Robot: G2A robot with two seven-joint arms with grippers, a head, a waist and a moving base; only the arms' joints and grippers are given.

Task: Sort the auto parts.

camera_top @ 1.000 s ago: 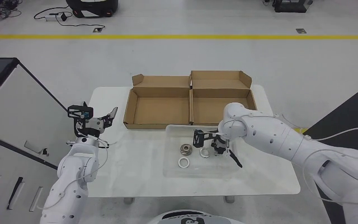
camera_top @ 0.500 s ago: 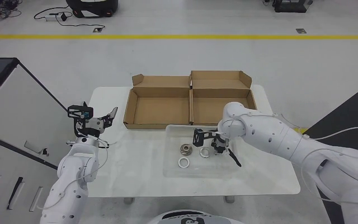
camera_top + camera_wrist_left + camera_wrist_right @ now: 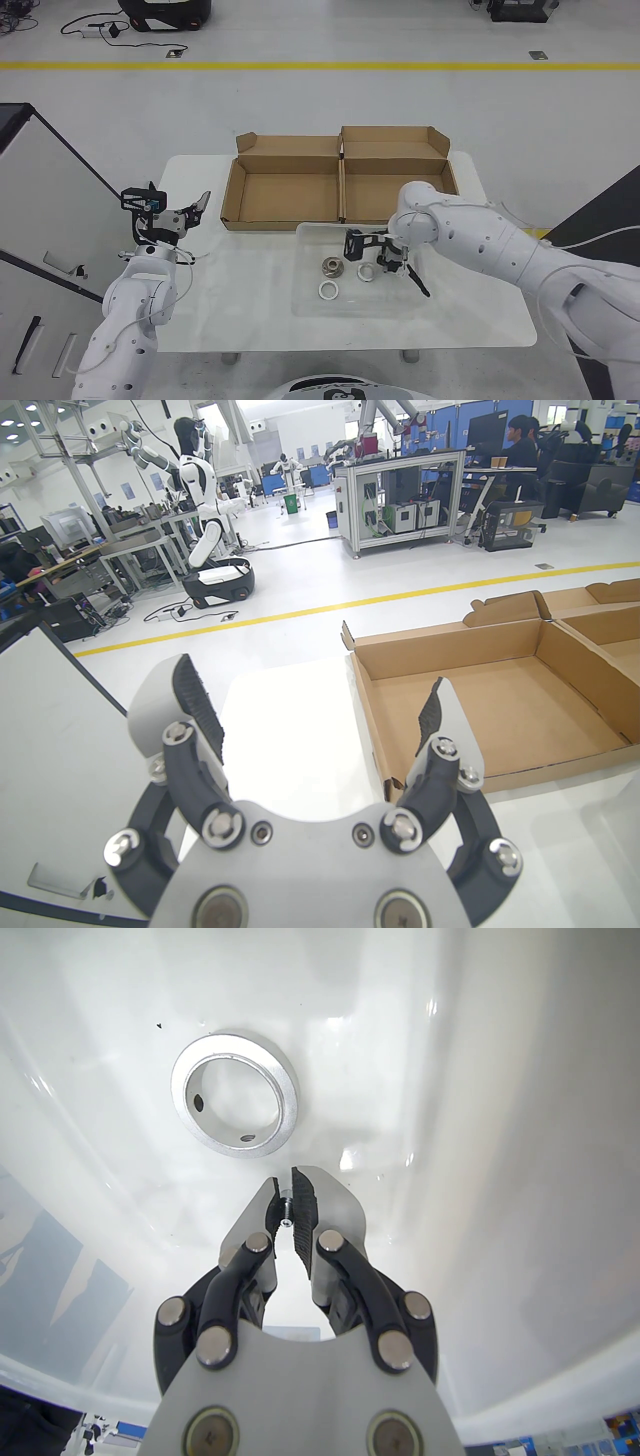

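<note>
A white bench stands in the room. A clear plastic tray lies near its middle. The right pincer hangs low inside the tray, with its two pads pressed on a small silver screw. Just past the pincer's tips, in the middle of the tray, lies a shiny silver metal ring with little holes in its inner wall. It lies flat, and I cannot tell if the pincer touches it. At 9 o'clock in the tray sits a dark round metal part. A white ring lies close by at about 8 o'clock. None of the three parts touch each other. At 12 o'clock on the bench, just behind the tray, two brown cardboard boxes sit side by side with their lids folded back. The left box has nothing in it, and the right box touches its side. The left pincer hangs up in the air at about 10 o'clock, by the bench's edge. Its two pads are wide apart and hold nothing.
</note>
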